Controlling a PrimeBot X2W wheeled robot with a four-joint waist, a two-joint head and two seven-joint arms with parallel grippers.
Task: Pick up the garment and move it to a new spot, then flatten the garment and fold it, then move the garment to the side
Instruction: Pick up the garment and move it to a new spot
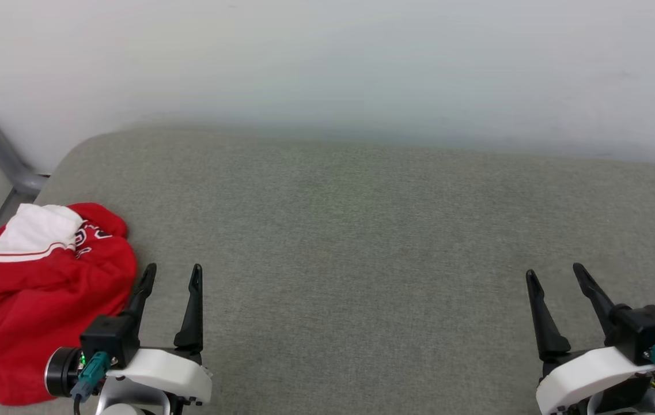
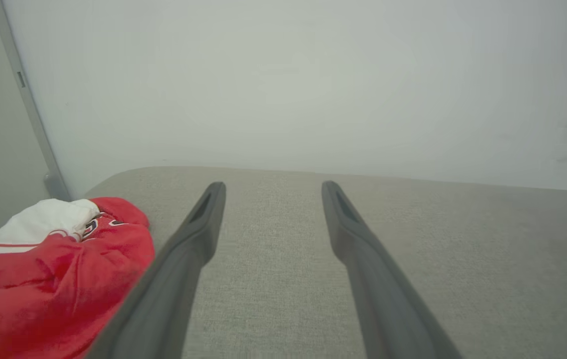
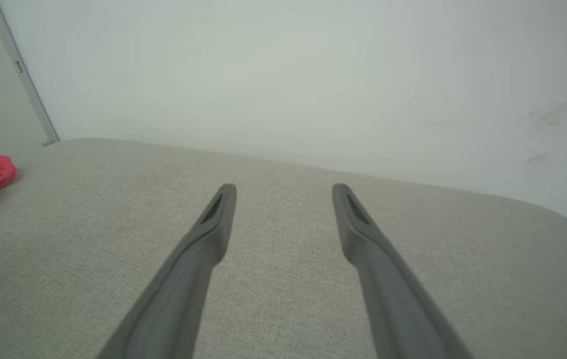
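Just left of your left gripper (image 1: 172,273), the red jersey (image 1: 45,300) lies crumpled, untouched. Both grippers' fingers are spread, holding nothing; your right gripper (image 1: 555,276) sits well apart. You've every step left.

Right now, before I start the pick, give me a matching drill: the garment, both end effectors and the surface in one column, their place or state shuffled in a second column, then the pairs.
Column one
1. garment
2. left end effector
3. right end effector
4. grey surface

Column two
a. open, over bare fabric, far from the red cloth
b. spread under everything, with a rounded far-left corner
c. bunched in a heap at the left edge
d. open, close beside the red cloth

Pairs: 1-c, 2-d, 3-a, 4-b
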